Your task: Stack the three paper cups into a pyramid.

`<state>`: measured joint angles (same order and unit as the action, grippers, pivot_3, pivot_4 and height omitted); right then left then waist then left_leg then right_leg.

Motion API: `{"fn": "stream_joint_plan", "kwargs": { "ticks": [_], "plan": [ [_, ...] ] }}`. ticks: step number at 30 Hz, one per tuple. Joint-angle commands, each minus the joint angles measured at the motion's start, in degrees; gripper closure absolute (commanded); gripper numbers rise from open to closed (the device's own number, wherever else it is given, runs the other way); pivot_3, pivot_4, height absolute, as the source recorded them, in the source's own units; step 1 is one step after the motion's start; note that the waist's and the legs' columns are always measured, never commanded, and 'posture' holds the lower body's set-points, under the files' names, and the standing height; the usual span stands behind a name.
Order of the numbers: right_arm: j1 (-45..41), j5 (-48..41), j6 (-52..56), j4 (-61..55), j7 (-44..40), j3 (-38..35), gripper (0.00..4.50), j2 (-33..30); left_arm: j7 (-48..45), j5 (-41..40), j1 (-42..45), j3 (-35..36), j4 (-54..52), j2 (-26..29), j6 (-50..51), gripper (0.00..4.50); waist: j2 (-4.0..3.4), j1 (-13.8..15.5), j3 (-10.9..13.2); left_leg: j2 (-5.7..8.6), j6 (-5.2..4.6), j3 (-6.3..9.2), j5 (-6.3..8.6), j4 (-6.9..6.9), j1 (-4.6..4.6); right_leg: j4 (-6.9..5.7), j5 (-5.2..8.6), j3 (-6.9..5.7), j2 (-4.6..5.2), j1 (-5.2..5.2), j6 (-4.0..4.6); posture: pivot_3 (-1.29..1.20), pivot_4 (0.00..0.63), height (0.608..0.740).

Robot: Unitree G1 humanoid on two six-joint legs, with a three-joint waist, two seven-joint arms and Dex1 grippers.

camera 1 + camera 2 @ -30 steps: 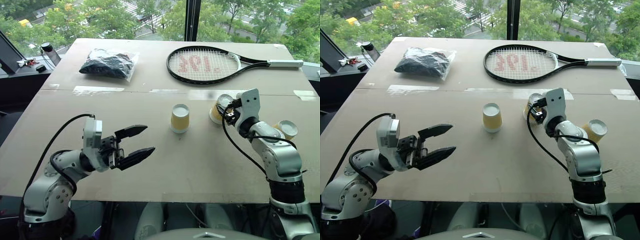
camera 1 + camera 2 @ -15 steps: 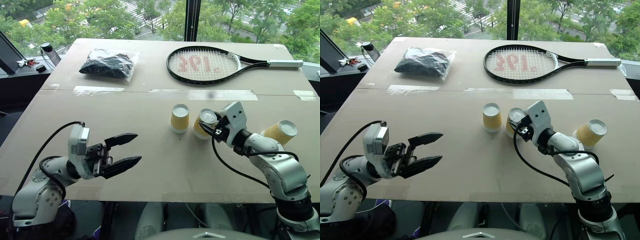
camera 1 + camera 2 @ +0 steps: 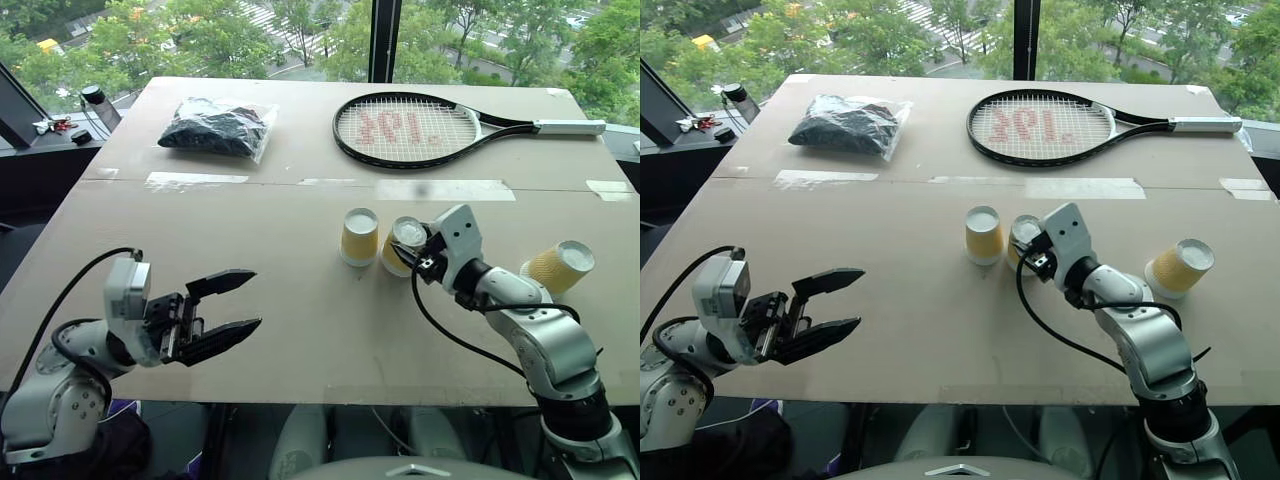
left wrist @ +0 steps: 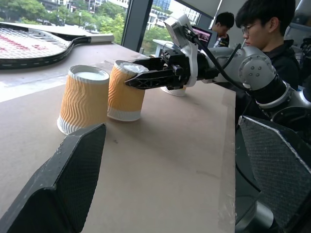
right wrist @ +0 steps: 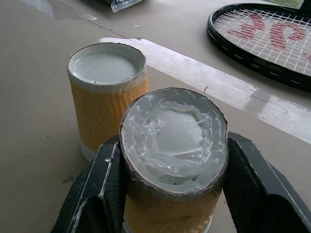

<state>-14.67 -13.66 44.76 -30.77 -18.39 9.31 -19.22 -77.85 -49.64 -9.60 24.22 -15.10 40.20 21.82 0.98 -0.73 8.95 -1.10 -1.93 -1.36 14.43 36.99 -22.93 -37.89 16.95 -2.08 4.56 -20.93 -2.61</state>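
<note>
Nearest you, your left gripper [image 3: 238, 303] hangs over the near left part of the table [image 3: 300, 340], its two black fingers spread wide apart with nothing between them, pointing toward the middle of the board.

Further in, your right gripper [image 3: 418, 252] is clenched on a paper cup [image 3: 402, 246]; in the right wrist view the two fingers press against either side of it near its upturned white base. In the left wrist view this held cup [image 4: 125, 91] is tilted a little, its wide end at the table surface. Just beside it on its left stands a second cup [image 3: 359, 236], upside down on the table, close enough that the two nearly touch; you cannot tell whether they do.

The third cup [image 3: 559, 266] stands upside down, well apart to the right, behind your right arm.

At the far side, a tennis racket [image 3: 420, 128] lies flat with its handle pointing right, and a clear bag of dark stuff [image 3: 216, 127] sits at the far left.
</note>
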Motion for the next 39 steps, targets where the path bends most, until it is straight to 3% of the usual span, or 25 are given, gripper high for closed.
{"fn": "stream_joint_plan", "kwargs": {
  "ticks": [1, 25, 28, 31, 35, 39],
  "plan": [
    [-1.1, 0.9, 0.1, -1.3, 1.1, 0.2, 2.54, 0.7, -0.7, -0.4, -0.7, 1.5, -0.5, 0.0, -1.5, 0.0, 0.0, 0.0, 0.0, 0.0, 0.0, 0.0, 0.0, 0.0, 0.0, 0.0, 0.0, 0.0, 0.01, 0.0, 0.0, 0.0, 0.15, 0.74],
    [-1.0, 1.6, 4.9, -2.6, 3.1, 2.2, 2.54, 4.9, 5.6, -2.2, 1.0, -0.9, -6.7, 0.0, 1.8, 0.0, 0.01, -0.2, 0.0, -0.01, 0.0, 0.01, 0.0, -0.05, 0.02, 0.0, 0.0, 0.01, 0.02, -0.01, 0.0, 0.0, 0.15, 0.74],
    [-0.8, 1.3, 5.3, -2.7, 2.9, 1.7, 1.09, 5.0, 7.3, -2.8, 1.7, -1.4, -7.9, 0.1, 2.8, 0.0, 0.0, -0.2, 0.0, -0.01, 0.0, 0.01, 0.0, -0.05, 0.02, 0.0, 0.0, 0.01, 0.02, -0.01, 0.0, 0.0, 0.15, 0.74],
    [-0.5, 1.6, 4.6, -3.3, 2.4, 1.0, 0.01, 3.8, 8.4, -3.3, 2.2, -1.7, -8.7, 0.1, 3.5, 0.0, -0.01, -0.1, 0.0, 0.0, 0.01, 0.01, 0.0, -0.06, 0.02, 0.01, 0.0, 0.01, 0.02, -0.01, 0.0, 0.0, 0.15, 0.74],
    [0.8, -0.3, 2.3, -6.9, -0.8, -1.9, 0.01, 0.9, 9.1, -3.9, 3.1, -2.2, -8.9, 0.2, 4.3, 0.0, -0.03, 0.1, 0.0, 0.02, 0.01, 0.01, 0.0, -0.06, 0.0, 0.03, 0.0, 0.0, 0.03, -0.01, 0.0, 0.0, 0.15, 0.74],
    [3.6, -8.9, 2.2, -13.5, -6.1, -11.7, 0.01, -1.8, 9.2, -4.3, 5.1, -3.7, -8.6, 0.0, 5.2, 0.0, -0.02, 0.3, 0.0, 0.03, 0.0, 0.04, 0.0, -0.06, -0.02, 0.05, 0.0, -0.05, 0.01, 0.01, 0.0, 0.0, 0.15, 0.74]
  ]
}}
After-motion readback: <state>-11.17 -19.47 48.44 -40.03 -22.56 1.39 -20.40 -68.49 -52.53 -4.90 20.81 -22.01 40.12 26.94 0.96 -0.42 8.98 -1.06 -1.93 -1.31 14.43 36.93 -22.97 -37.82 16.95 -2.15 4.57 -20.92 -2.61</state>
